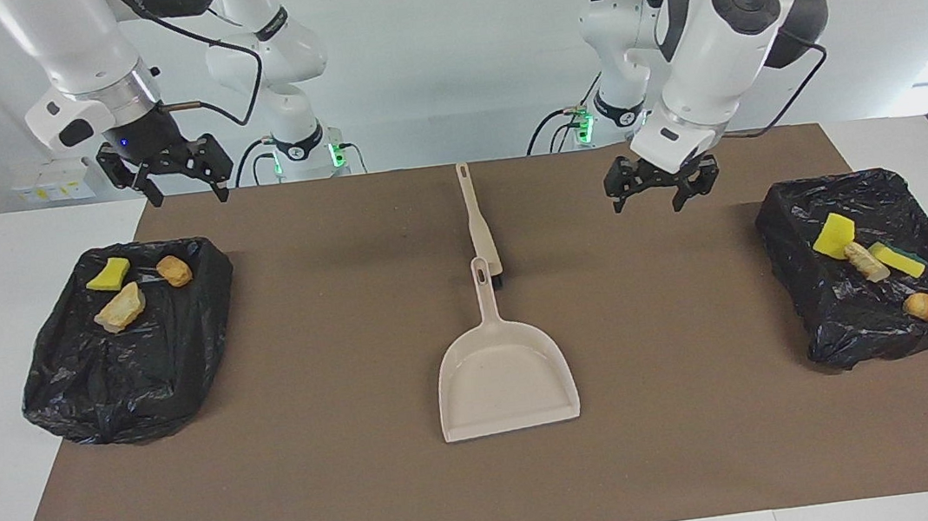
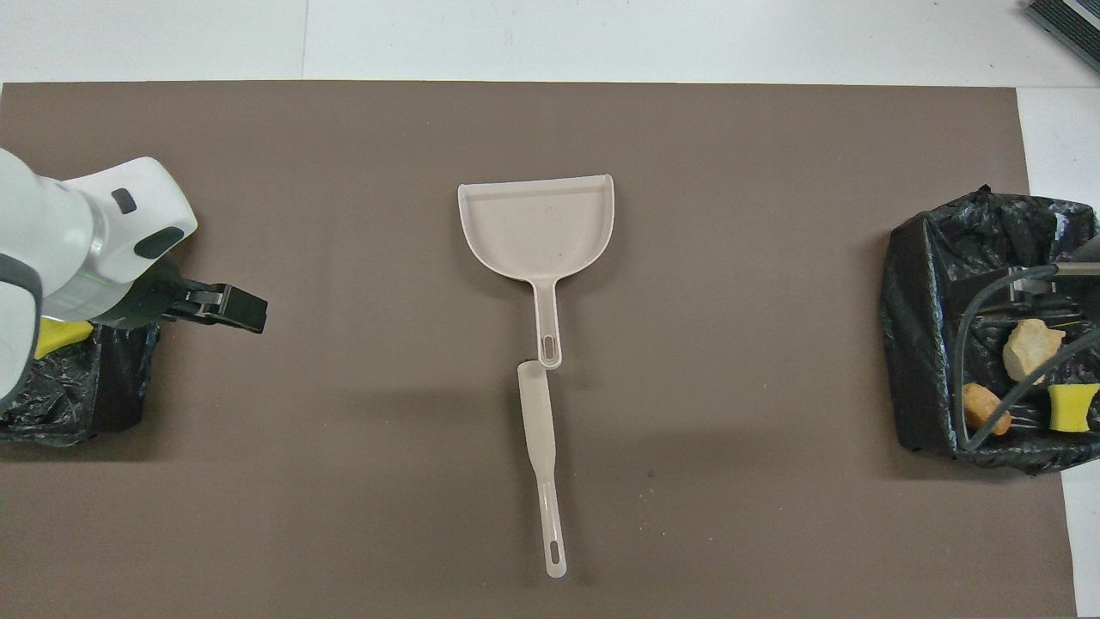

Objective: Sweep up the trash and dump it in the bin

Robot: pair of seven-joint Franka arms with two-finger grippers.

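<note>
- Centrally, the dustpan [image 1: 506, 382] and brush [image 1: 478, 222] are laid end to end on the brown mat [image 1: 350, 483], with bare mat around them.
- The trash [image 1: 864, 260] is split between two black-lined bins [image 1: 838, 323], one at each end of the mat: four pieces at the left arm's end, three at the right arm's.
- The left gripper [image 1: 658, 186] is held empty, fingers wide, over the mat near its bin.
- The right gripper [image 1: 167, 172], also spread and empty, is kept raised near its bin.

No text, label, brand, number or sign can be read on anything here.
</note>
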